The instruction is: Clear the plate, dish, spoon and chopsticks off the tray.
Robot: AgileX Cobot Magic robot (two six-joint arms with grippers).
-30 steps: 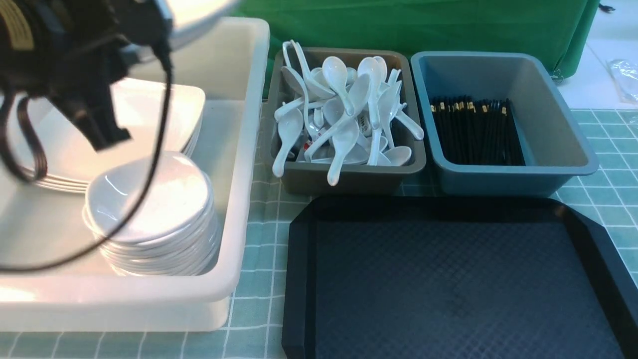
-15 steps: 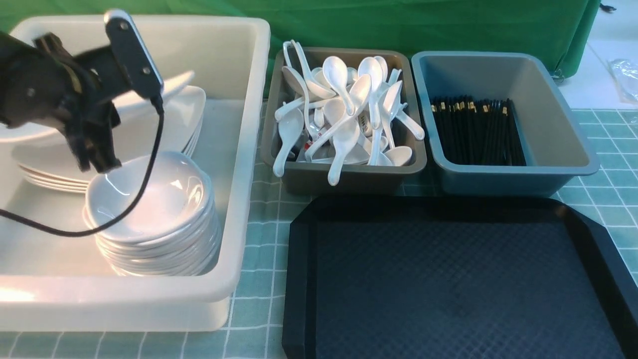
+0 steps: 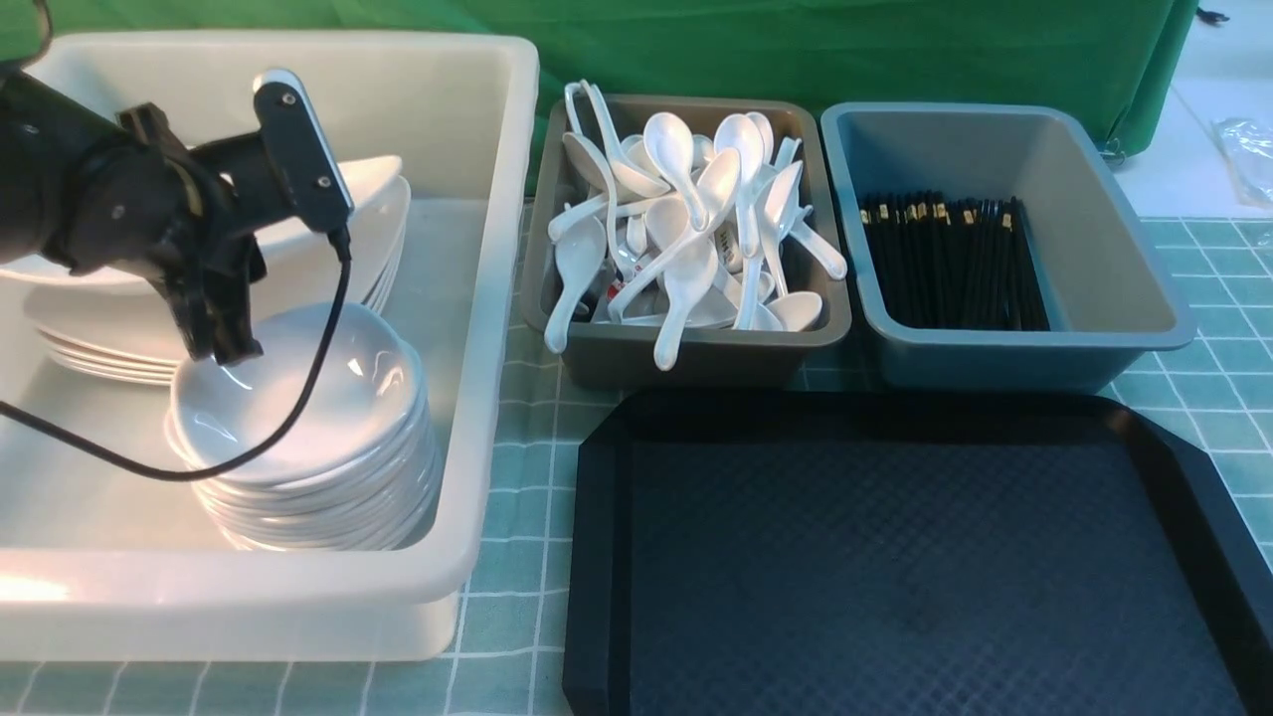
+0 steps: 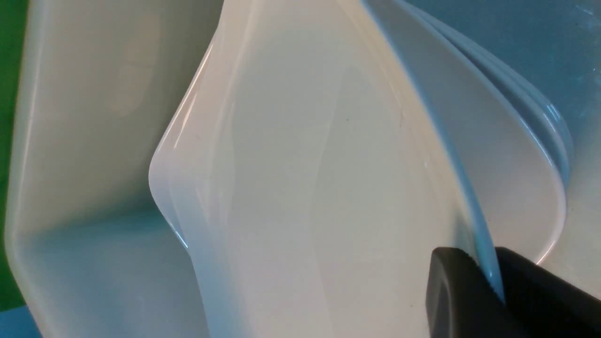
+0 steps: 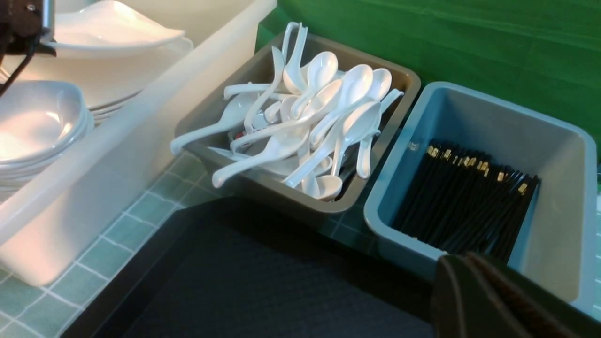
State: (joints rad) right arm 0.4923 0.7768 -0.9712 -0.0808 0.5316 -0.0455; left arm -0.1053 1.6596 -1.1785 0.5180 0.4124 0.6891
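My left gripper [image 4: 486,263] is shut on the rim of a large white square plate [image 4: 305,188]. In the front view the left arm [image 3: 119,209] holds that plate [image 3: 368,174] tilted just above the stack of plates inside the white tub [image 3: 487,298]. A stack of small white dishes [image 3: 298,398] stands in the same tub, nearer me. The black tray [image 3: 895,577] at front right has nothing on it. Spoons [image 3: 686,229] fill the brown-grey tub and chopsticks [image 3: 945,264] lie in the blue-grey tub. My right gripper [image 5: 469,263] is shut and empty, held high, out of the front view.
The brown-grey tub [image 3: 686,363] and the blue-grey tub [image 3: 1094,249] stand side by side behind the tray. A green cloth [image 3: 845,50] hangs at the back. The left arm's cable [image 3: 298,398] droops over the dish stack.
The left arm has come down from high above the white tub and brought the plate low over the plate stack. The right arm has not moved.
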